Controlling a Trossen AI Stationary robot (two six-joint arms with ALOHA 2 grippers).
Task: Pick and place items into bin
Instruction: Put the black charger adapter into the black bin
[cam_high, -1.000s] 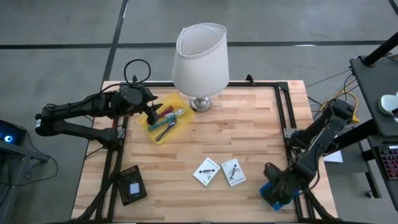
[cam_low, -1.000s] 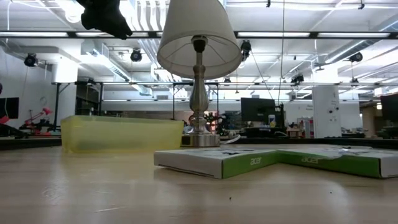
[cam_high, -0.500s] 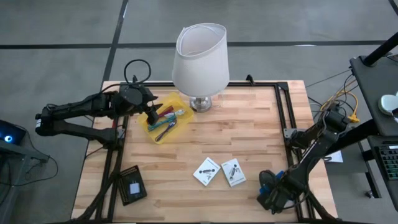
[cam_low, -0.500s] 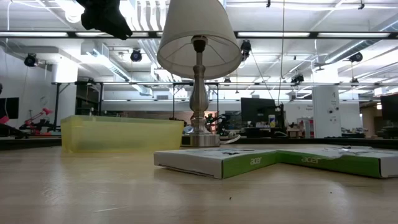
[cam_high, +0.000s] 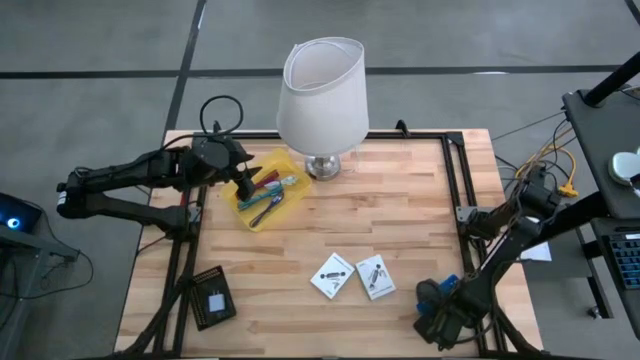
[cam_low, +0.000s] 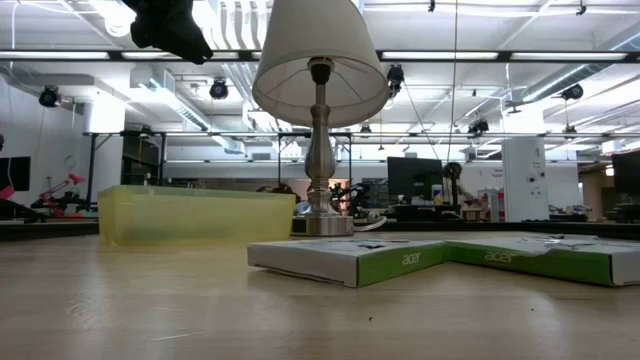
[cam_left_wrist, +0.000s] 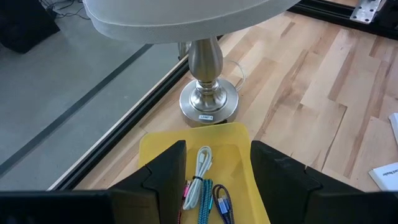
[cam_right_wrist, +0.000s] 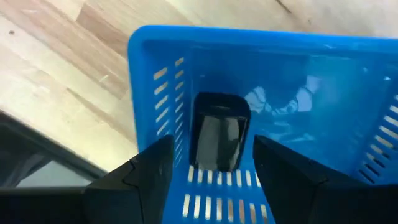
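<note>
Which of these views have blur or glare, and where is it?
Low view: the near wooden table is soft, and ceiling lights glare behind the lamp. Right wrist view: the blue basket looks smeared. High view: evenly lit and clear.

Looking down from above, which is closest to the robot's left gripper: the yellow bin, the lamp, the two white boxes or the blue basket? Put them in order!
From the left gripper:
1. Yellow bin, right beneath it, table's far-left part.
2. Lamp, just beyond the bin, at the far edge.
3. White boxes, near-middle of the table.
4. Blue basket, near-right corner, under the right gripper.
</note>
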